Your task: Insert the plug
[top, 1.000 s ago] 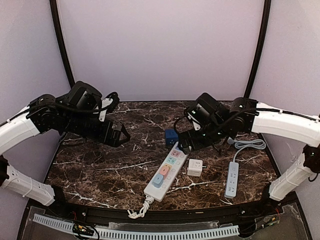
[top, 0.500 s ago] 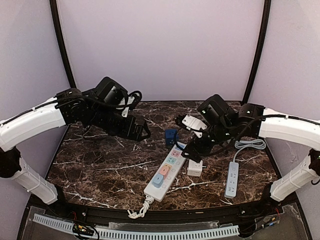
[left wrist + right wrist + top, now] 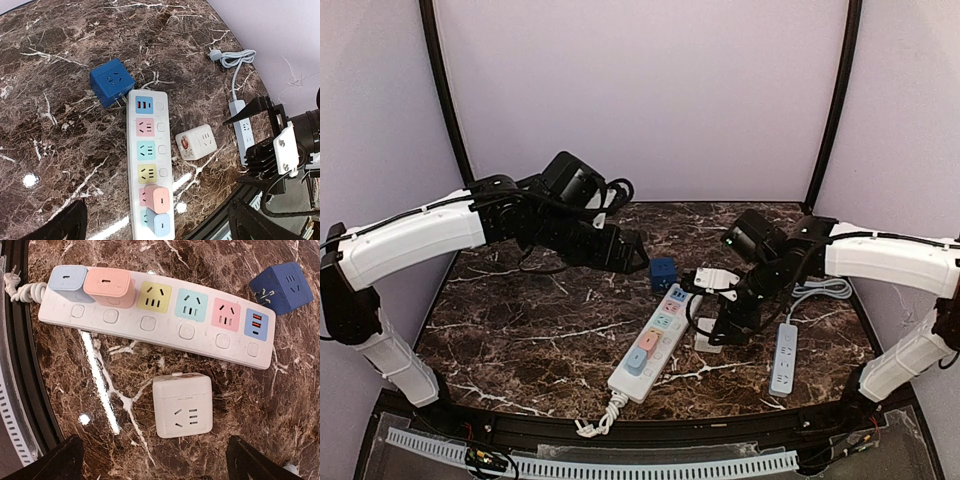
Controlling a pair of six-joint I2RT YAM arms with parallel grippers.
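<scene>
Wide-open right gripper (image 3: 157,461) hangs straight above the white cube plug (image 3: 182,412), seemingly about to pick it up
The plug lies on the marble table (image 3: 240,405) just beside the power strip (image 3: 160,335), prongs sideways. The next move likely calls for lowering and closing on its flanks. The right arm (image 3: 880,250) bends down; the left gripper (image 3: 638,256), also wide, hovers near the blue cube (image 3: 663,272)

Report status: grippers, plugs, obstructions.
Left gripper open, empty, by blue cube. Right gripper open, over white cube. Neither cube plugged into power strip; three sockets free.
</scene>
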